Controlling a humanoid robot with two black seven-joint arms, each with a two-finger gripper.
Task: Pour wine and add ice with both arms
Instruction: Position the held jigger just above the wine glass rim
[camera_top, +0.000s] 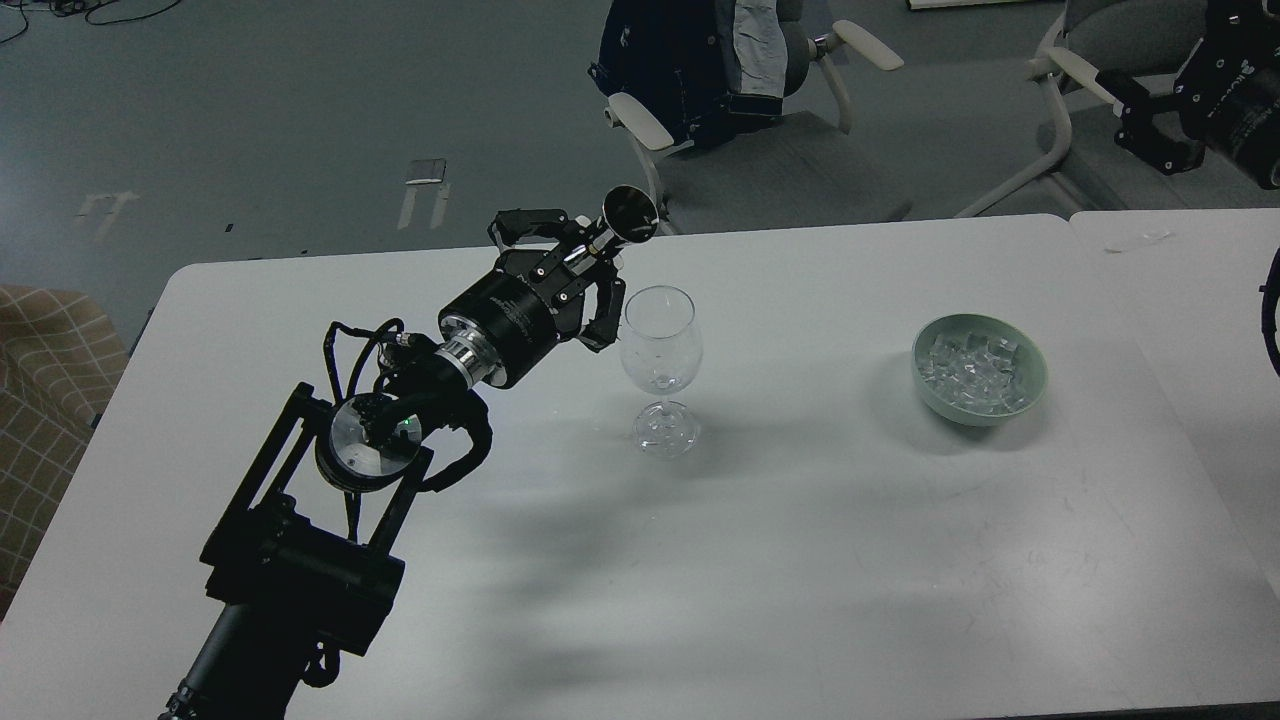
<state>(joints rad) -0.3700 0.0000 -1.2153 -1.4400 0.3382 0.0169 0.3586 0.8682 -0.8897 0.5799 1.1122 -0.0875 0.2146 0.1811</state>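
Where chairs (760, 120) stand, white table (800, 560).

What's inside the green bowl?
The green bowl holds lots of little clear ice cubes, piled together. Whatever lies under the pile, at the bowl's bottom, is hidden.

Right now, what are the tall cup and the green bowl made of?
The wine glass looks like clear glass: you see the white table through it, and its rim and foot glint. The green bowl looks like matte ceramic or plastic; it is opaque, pale and hardly shines, so I cannot say which.
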